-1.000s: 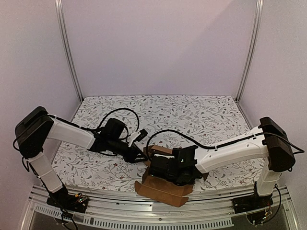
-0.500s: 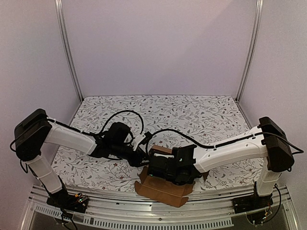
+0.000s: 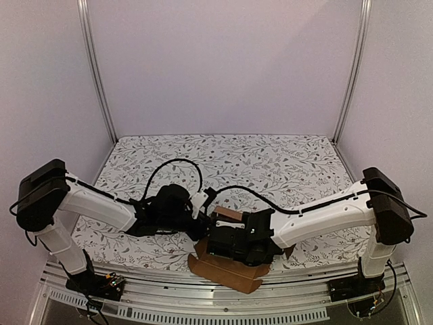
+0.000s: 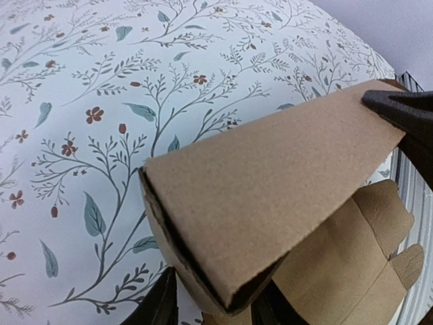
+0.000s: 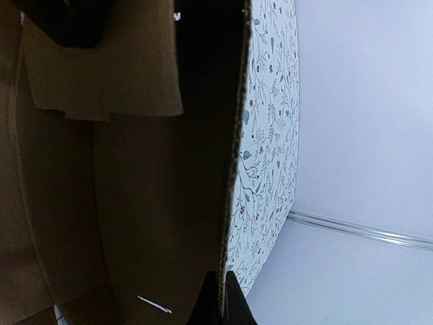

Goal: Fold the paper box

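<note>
At the near edge of the bench (image 3: 284,162), between both arms, sits the box (image 3: 226,271): brown cardboard, half folded, with loose flaps spilling toward the front. The right tool (image 5: 220,298) is clenched on the rim of one upright wall, likely to steady it. The left tool (image 4: 216,308) straddles a doubled-over panel, a finger on each side, still closing, probably to set the crease. Both tools nearly meet over the box. White print with leafy sprigs covers the bench. Pale lilac walls (image 3: 230,68) and metal posts (image 3: 95,74) enclose it.
</note>
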